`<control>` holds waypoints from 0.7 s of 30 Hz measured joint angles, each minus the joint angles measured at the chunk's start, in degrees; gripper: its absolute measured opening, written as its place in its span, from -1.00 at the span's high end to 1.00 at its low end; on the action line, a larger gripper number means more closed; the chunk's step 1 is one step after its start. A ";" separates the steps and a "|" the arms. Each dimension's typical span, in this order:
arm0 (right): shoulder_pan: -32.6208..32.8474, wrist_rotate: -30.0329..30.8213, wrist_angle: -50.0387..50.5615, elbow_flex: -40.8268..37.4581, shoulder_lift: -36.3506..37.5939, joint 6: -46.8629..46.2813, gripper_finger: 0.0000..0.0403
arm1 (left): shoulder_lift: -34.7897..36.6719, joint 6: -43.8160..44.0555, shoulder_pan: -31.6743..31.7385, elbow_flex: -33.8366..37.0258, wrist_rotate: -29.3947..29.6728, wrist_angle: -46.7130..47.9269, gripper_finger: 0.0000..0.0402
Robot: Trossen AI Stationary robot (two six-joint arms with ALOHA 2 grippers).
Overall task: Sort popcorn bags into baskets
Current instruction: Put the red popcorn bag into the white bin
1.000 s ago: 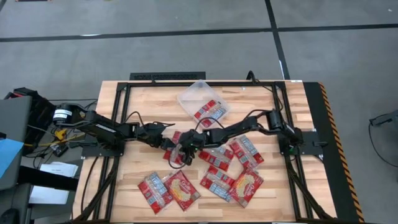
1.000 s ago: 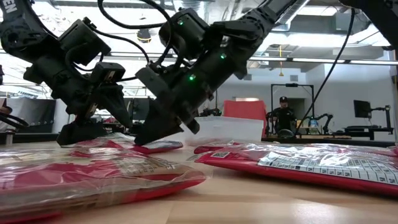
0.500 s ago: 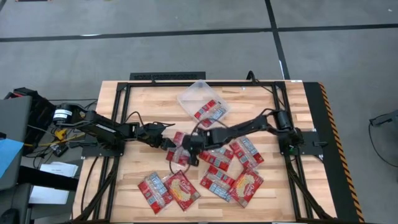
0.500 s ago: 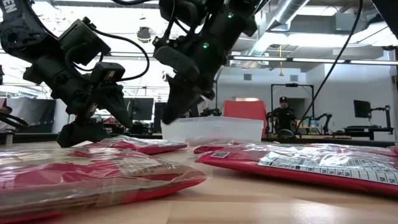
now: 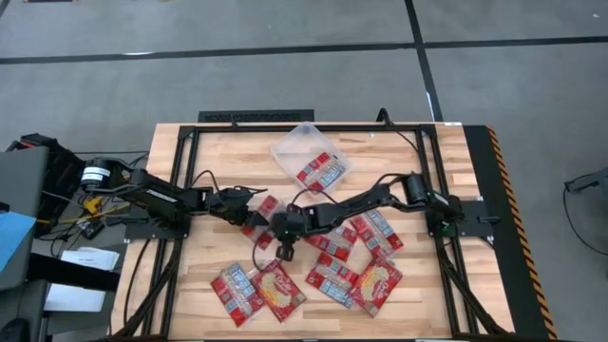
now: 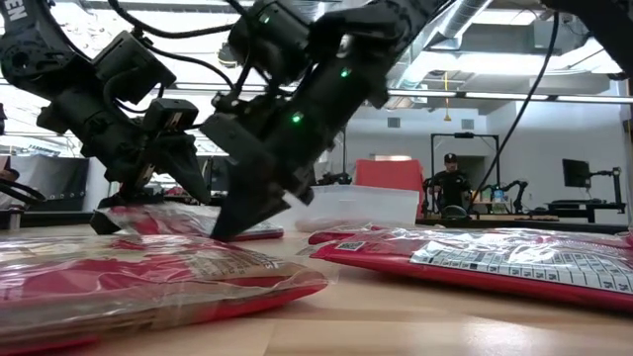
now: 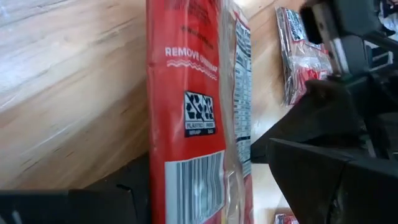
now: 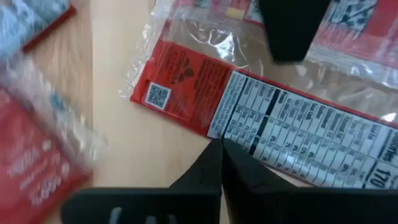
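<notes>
Near the table's middle, left gripper part open around one red popcorn bag; right gripper pinched shut, empty, just beside. Probably light, floppy, slippery. Best pinched at a flat edge.

A robotics lab: grey floor, exposed ceiling ducts, monitors, a seated person.

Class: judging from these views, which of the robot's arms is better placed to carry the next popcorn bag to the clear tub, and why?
Probably the left: the left gripper already straddles a popcorn bag. The right gripper is shut and empty above the table.
</notes>
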State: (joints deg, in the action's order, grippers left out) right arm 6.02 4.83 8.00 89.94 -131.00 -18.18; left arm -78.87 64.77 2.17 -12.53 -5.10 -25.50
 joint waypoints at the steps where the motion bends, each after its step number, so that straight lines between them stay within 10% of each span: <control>1: -0.46 -0.88 0.92 0.63 -0.19 -0.65 0.84 | 0.00 0.00 0.00 0.00 -0.04 -0.12 -0.23; 6: -1.56 -1.67 5.56 1.48 0.86 0.06 0.85 | 0.00 0.03 0.06 0.00 -0.13 -0.86 -0.02; 13: -2.29 2.49 16.83 1.54 9.56 4.72 0.94 | 0.59 0.37 2.51 0.03 -1.81 -3.25 0.88; 21: -2.46 10.74 30.54 1.41 23.74 5.19 0.81 | 5.89 1.07 7.95 -4.59 -8.81 -3.56 0.94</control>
State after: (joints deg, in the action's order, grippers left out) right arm 3.55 15.57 38.54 91.35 -107.27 -12.99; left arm -72.98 65.84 10.13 -17.13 -13.92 -29.05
